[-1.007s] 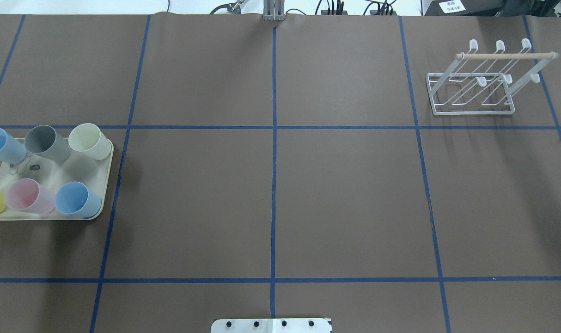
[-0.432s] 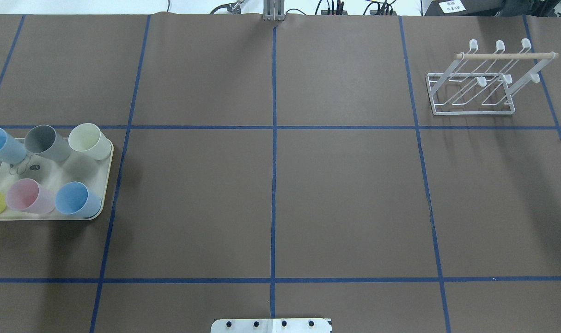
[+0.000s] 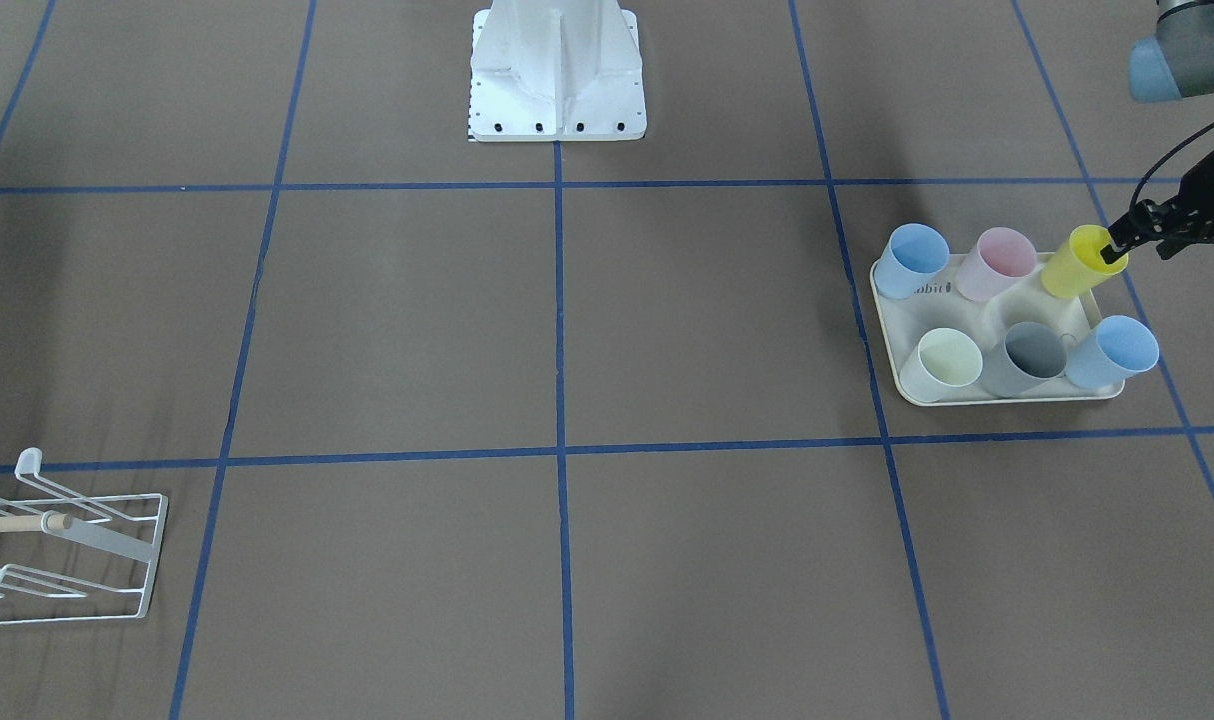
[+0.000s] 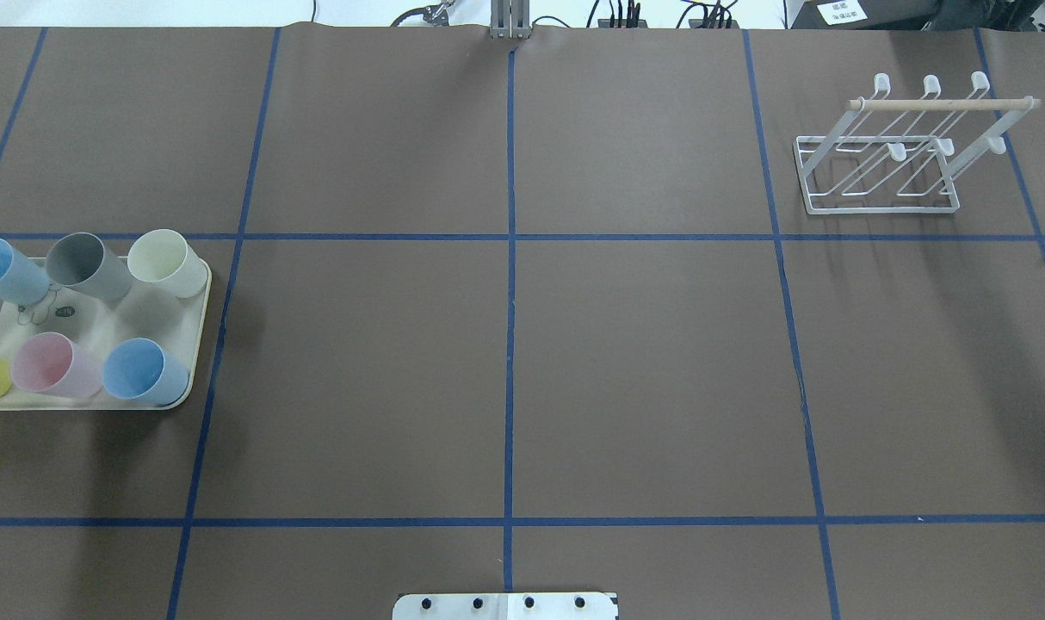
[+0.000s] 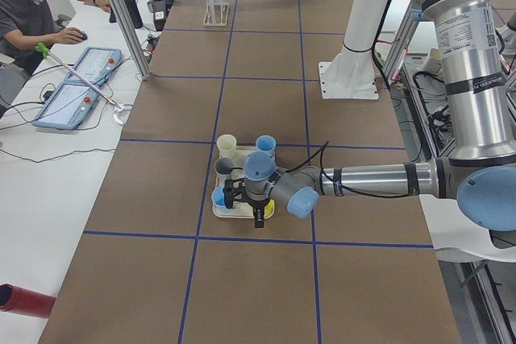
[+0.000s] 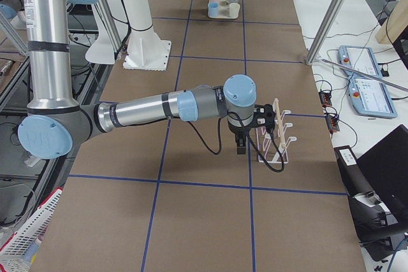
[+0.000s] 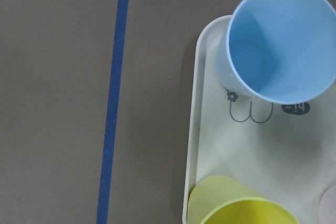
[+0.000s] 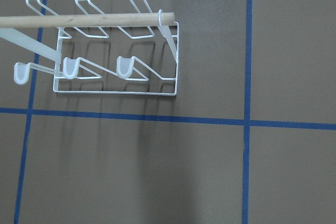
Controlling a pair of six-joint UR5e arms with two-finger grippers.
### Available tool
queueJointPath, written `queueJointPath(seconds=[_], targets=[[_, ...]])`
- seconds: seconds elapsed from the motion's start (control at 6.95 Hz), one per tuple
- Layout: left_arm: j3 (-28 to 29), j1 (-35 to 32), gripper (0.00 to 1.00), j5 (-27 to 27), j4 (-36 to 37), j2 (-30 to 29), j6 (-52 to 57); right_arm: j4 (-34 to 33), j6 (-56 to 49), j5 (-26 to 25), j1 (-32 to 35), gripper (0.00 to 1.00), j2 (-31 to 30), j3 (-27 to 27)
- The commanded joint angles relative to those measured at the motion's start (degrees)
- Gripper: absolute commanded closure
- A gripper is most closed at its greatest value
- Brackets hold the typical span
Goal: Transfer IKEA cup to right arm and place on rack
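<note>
In the front-facing view the left gripper (image 3: 1117, 245) comes in over the cream tray (image 3: 902, 318). Its dark fingertips are at the rim of the yellow cup (image 3: 1077, 268), which stands upright in the tray corner nearest the tool. The fingers are too small here to tell whether they are spread or clamped on that rim. The pink cup (image 3: 1002, 262) stands next in the row, farther from the gripper. The overhead view shows the yellow cup at the tray's near corner, and the rack (image 4: 897, 151) stands well apart, across the table. From the table's left end, the near arm stretches out level, and the left gripper points down over the cups. From the right end, the right gripper (image 6: 241, 148) hangs pointing down with the rack just beside it, but I cannot tell its grip from here. The left wrist camera sees the yellow cup's rim at its bottom edge and a light blue cup (image 7: 278, 45) ahead. The right wrist camera sees the rack at upper left, with its wooden dowel (image 8: 84, 19) lying across the prongs.
</note>
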Motion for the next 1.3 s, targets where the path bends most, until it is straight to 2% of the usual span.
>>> queueJointPath(seconds=[0.0,0.29,0.43,0.58,0.72,0.86,1.15], targets=[[0.49,0.92,0.17,0.00,-0.37,-0.21,0.10,-0.08,-0.01,0.34,0.00,0.01,-0.06,0.02],[0.58,1.80,0.28,0.00,-0.29,-0.21,0.18,-0.08,0.08,0.61,0.00,0.01,-0.06,0.02],[0.58,1.89,0.41,0.00,-0.29,-0.21,0.19,-0.08,-0.01,0.61,0.00,0.01,-0.06,0.02],[0.93,1.89,0.59,0.00,-0.38,-0.21,0.45,-0.08,-0.01,0.61,0.00,0.01,-0.15,0.02],[0.93,1.98,0.85,0.00,-0.38,-0.30,0.45,-0.08,-0.01,0.61,0.00,0.01,-0.15,0.02],[0.93,2.06,1.00,-0.09,-0.29,-1.00,0.01,-0.08,-0.01,0.61,0.00,0.01,-0.15,0.02],[-1.16,1.72,1.00,-0.96,-0.03,-0.48,-0.17,0.01,-0.01,0.61,0.00,0.01,-0.15,0.02]])
